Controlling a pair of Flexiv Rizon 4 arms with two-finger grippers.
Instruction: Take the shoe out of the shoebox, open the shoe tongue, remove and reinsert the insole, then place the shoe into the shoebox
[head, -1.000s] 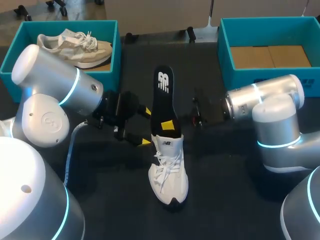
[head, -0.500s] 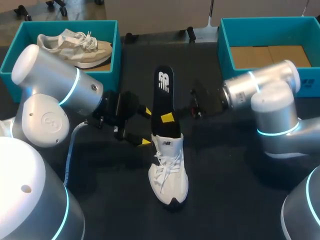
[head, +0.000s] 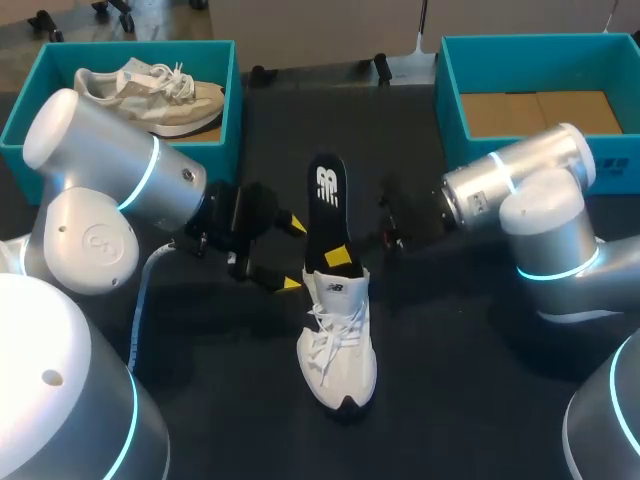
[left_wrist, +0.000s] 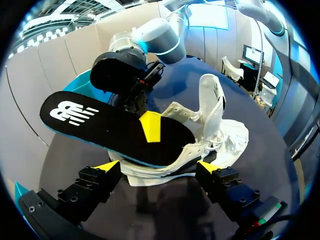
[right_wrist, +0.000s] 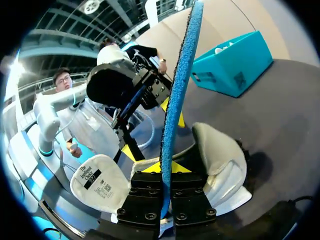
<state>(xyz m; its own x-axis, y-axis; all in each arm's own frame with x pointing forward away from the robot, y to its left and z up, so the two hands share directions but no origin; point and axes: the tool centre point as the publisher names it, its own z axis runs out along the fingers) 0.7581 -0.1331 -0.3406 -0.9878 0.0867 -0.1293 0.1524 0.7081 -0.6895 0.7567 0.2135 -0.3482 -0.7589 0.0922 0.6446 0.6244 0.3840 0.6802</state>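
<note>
A white shoe lies mid-table, toe toward the front edge. A black insole with a white logo slants up out of its heel opening. My right gripper is shut on the insole's lower part. In the right wrist view the insole stands edge-on, blue, pinched in the gripper over the shoe. My left gripper stands open at the shoe's heel. In the left wrist view it straddles the heel of the shoe, under the insole.
A teal box at the back left holds a beige shoe. Another teal box at the back right has only a cardboard floor. Bare black table surrounds the white shoe.
My right gripper has shut on the insole. The insole's far end has dropped and slid toward the shoe, and the right arm has shifted slightly back and inward. The left arm has stayed still.
</note>
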